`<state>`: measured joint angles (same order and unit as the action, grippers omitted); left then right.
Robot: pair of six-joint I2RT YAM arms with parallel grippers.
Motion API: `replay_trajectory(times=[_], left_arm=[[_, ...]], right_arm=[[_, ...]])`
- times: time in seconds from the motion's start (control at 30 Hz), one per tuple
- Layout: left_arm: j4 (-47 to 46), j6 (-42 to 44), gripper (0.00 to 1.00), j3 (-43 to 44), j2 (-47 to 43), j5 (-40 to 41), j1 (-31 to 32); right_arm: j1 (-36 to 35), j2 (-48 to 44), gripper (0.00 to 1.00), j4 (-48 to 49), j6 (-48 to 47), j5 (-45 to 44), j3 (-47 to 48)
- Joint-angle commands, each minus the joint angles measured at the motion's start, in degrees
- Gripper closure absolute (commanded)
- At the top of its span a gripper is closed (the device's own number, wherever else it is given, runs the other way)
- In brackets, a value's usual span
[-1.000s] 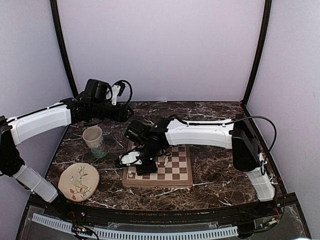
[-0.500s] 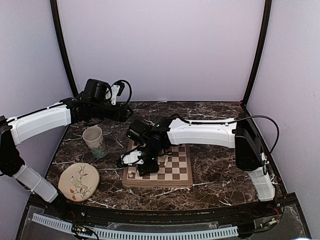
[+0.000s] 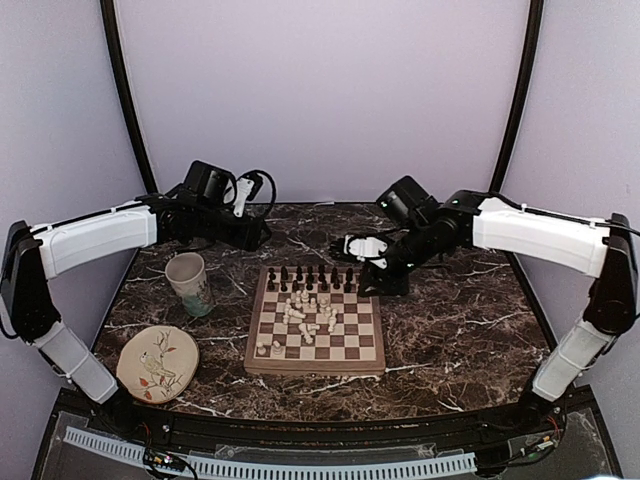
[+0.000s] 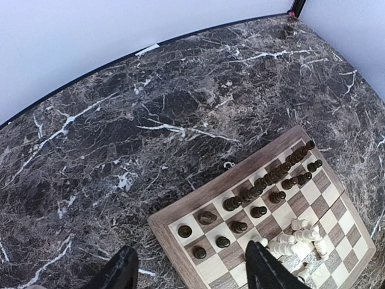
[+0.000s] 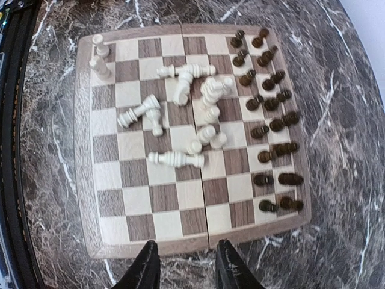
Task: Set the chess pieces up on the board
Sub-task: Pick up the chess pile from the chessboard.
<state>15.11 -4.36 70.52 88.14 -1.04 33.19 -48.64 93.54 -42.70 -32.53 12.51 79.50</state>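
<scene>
A dark marble table (image 3: 450,330) stands inside pale lilac walls. The board (image 3: 262,362) lies mid-table, nearer the front edge. Dark chess pieces (image 3: 310,275) stand in two rows along the board's far side. Cream chess pieces (image 5: 198,120) lie toppled in a heap in its middle, and two (image 3: 270,348) stand at its near left corner. The left tool (image 4: 192,274) hovers off the board's far left corner, fingers spread and empty. The right tool (image 5: 187,268) hangs off the board's far right corner, fingers apart and holding nothing. A mug (image 3: 188,280) and a plate (image 3: 157,362) sit near the left edge.

Board (image 3: 315,366) on table (image 3: 450,330), upright chess pieces (image 3: 310,277) on far rows, toppled pieces (image 3: 310,315) mid-board, mug (image 3: 188,280) and plate (image 3: 157,362) left
</scene>
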Motion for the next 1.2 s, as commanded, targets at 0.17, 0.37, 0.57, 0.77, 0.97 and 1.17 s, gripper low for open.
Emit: replay_trajectory(times=[0.17,0.37,0.57,0.77,0.97,1.17], left_arm=[[13.2,3.6,0.44,7.5,7.8,1.6,10.6],[19.5,-0.4,0.44,5.7,10.0,3.6,15.1],[20.5,-6.0,0.48,0.9,8.4,4.7,16.0],[22.0,-11.7,0.53,0.9,10.6,7.2,16.0],[19.9,-14.6,0.53,1.4,12.2,6.2,16.0],[19.2,-15.7,0.53,2.6,14.6,4.3,16.1]], right_arm=[[13.4,-18.2,0.67,18.7,5.8,9.4,-24.1],[19.9,-22.8,0.66,22.7,5.2,9.8,-28.6],[20.1,-24.3,0.65,23.8,3.8,8.5,-30.0],[20.1,-22.9,0.65,23.1,3.1,8.8,-29.8],[20.1,-23.3,0.65,23.6,2.9,8.5,-30.4],[20.1,-23.6,0.65,23.6,2.7,8.3,-30.4]])
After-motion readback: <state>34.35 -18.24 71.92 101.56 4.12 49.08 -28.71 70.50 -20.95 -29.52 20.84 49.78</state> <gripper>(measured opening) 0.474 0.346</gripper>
